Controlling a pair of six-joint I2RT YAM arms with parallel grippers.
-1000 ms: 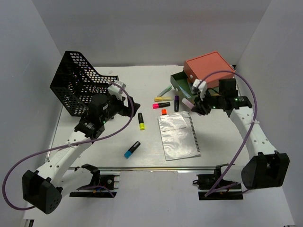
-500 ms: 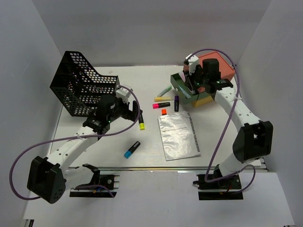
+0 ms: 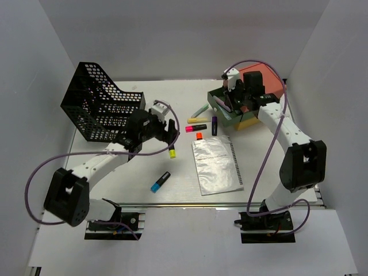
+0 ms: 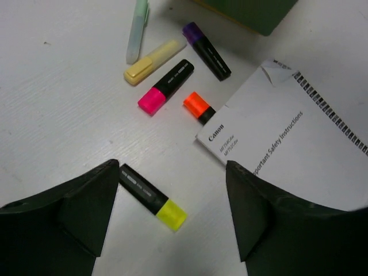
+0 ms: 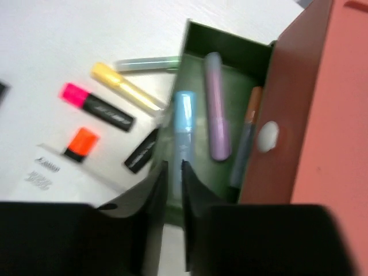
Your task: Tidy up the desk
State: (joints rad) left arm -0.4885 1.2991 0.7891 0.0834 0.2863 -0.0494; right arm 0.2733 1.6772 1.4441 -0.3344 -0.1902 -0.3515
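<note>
On the white desk point(image 3: 144, 178) lies a yellow-capped black highlighter point(image 4: 152, 196). My left gripper point(image 4: 172, 190) hovers over it, open, one finger on each side and neither touching. In the top view that gripper point(image 3: 167, 133) covers most of the highlighter point(image 3: 172, 153). My right gripper point(image 5: 173, 172) hangs over the pulled-out green drawer point(image 5: 230, 63), its jaws a narrow gap apart with nothing between them. A lilac pen point(image 5: 217, 106), a light blue pen point(image 5: 184, 123) and an orange-tipped pen point(image 5: 246, 132) lie in the drawer.
Pink point(image 3: 195, 127), orange point(image 3: 199, 135) and purple point(image 3: 214, 125) highlighters, a pale yellow one point(image 3: 198, 119) and a green pen point(image 3: 199, 110) lie mid-desk. A booklet point(image 3: 217, 164) and a blue highlighter point(image 3: 160, 181) lie nearer. The black mesh basket point(image 3: 98, 103) stands back left, the coral drawer box point(image 3: 267, 77) back right.
My right arm swung from beside the booklet to the green drawer, and the lilac pen it held now lies there. My left gripper moved right to straddle the yellow highlighter.
</note>
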